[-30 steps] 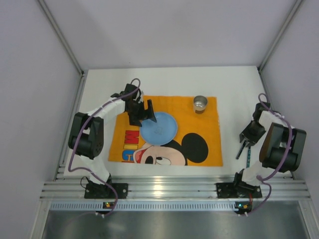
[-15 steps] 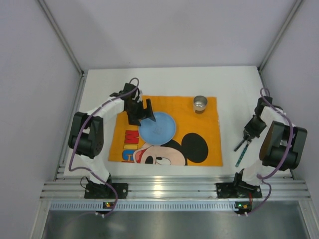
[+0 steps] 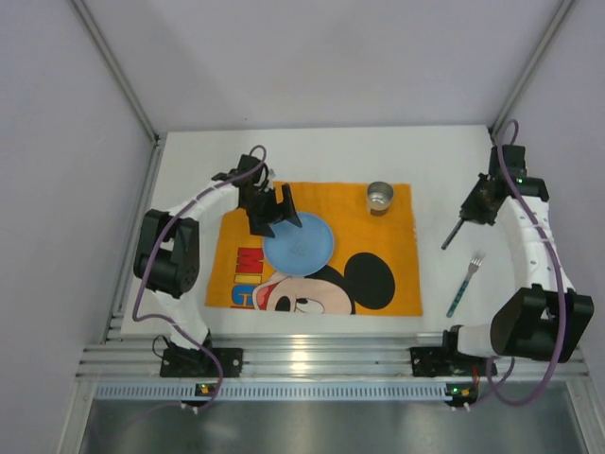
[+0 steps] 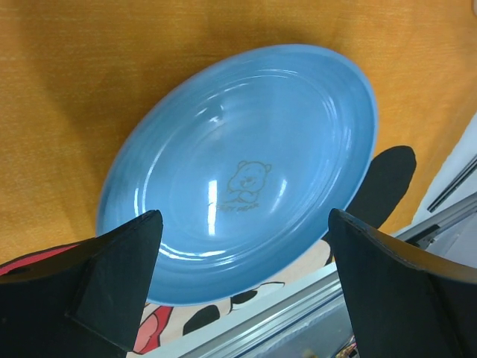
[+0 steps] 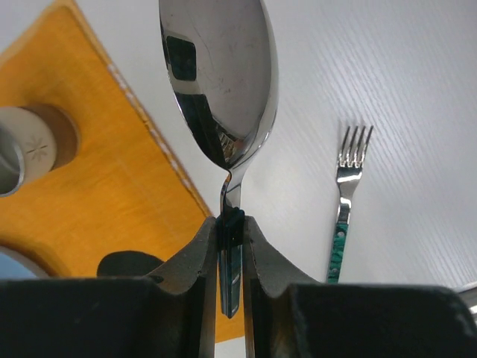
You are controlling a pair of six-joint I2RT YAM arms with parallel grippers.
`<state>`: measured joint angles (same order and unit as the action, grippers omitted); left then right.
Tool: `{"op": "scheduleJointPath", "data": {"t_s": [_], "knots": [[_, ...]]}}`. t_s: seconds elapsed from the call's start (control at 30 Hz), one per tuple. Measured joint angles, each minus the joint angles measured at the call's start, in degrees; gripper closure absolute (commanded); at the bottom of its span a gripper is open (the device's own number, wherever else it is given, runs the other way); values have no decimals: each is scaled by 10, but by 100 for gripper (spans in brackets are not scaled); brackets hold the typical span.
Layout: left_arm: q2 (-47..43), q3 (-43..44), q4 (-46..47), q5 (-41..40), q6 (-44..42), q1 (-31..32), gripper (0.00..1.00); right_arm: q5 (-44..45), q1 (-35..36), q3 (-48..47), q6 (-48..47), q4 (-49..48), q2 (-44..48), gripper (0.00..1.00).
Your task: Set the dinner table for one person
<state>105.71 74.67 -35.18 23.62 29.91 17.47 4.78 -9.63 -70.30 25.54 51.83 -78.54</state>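
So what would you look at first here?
The bright orange cartoon-mouse placemat in the middle of the white table, with a blue plate on it. Then the right gripper, pinching a shiny spoon above the table right of the placemat, near a fork lying there.

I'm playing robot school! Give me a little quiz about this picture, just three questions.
1. True or false: the fork lies on the orange placemat.
2. What do the right fingers hold? A) a knife B) a spoon C) a cup
3. Fill in: the blue plate sits on the ____.

Key:
1. False: it lies on the white table, beside the placemat.
2. B
3. placemat
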Motion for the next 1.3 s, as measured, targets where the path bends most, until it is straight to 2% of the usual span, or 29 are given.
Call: {"op": "scheduleJointPath", "data": {"t_s": [0.1,0.2,0.37,0.53,0.67,0.8,1.07,1.23,1.3], "knots": [[0,14,0,5,5,11,2,-21,21,-15,2,5,30,100],[-3,31,3,11,14,31,2,-83,28,-14,8,1,63,100],[-38,34,55,65,36,71,2,-257,49,31,71,-92,114,100],[-93,11,246,167,120,120,2,-410,86,92,188,-232,125,100],[-113,8,371,222,183,153,2,-477,117,98,258,-313,127,100],[-113,13,412,241,198,187,5,-510,133,98,297,-362,137,100],[-113,13,416,238,199,242,11,-531,141,104,330,-402,158,100],[-113,24,403,225,191,259,24,-539,141,125,334,-405,172,100],[-113,39,391,218,181,266,26,-540,141,131,336,-405,174,100]]}}
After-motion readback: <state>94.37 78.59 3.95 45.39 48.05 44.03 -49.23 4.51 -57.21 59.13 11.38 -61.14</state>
